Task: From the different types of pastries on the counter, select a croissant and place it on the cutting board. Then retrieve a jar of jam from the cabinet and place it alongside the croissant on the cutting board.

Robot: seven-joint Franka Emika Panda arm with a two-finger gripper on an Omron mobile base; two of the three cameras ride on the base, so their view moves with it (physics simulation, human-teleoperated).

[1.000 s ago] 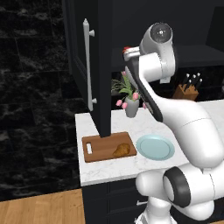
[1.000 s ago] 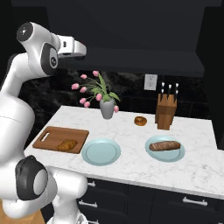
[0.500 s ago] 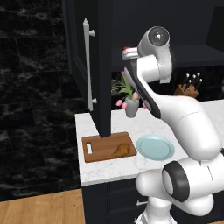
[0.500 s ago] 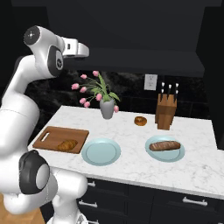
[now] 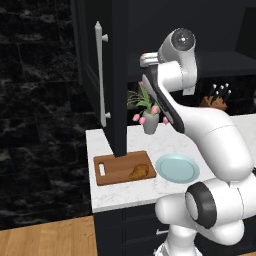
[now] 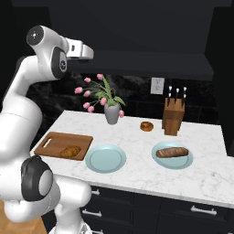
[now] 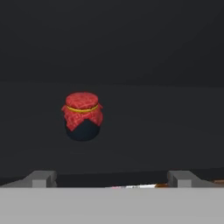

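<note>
I see my gripper (image 7: 112,177) spread wide and empty facing the jar of jam (image 7: 82,115) on the bare cabinet shelf (image 7: 166,131), the open door (image 5: 100,75) beside.

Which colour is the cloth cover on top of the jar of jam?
Red, tied with a thin yellow band, on the jar of jam; clearest in the hand view.

No writing, label, brand or number can be read anywhere. The jar (image 7: 83,116), left of centre in the hand view, bears a patterned red cloth cover. The board (image 6: 55,145) is unmarked too.
</note>
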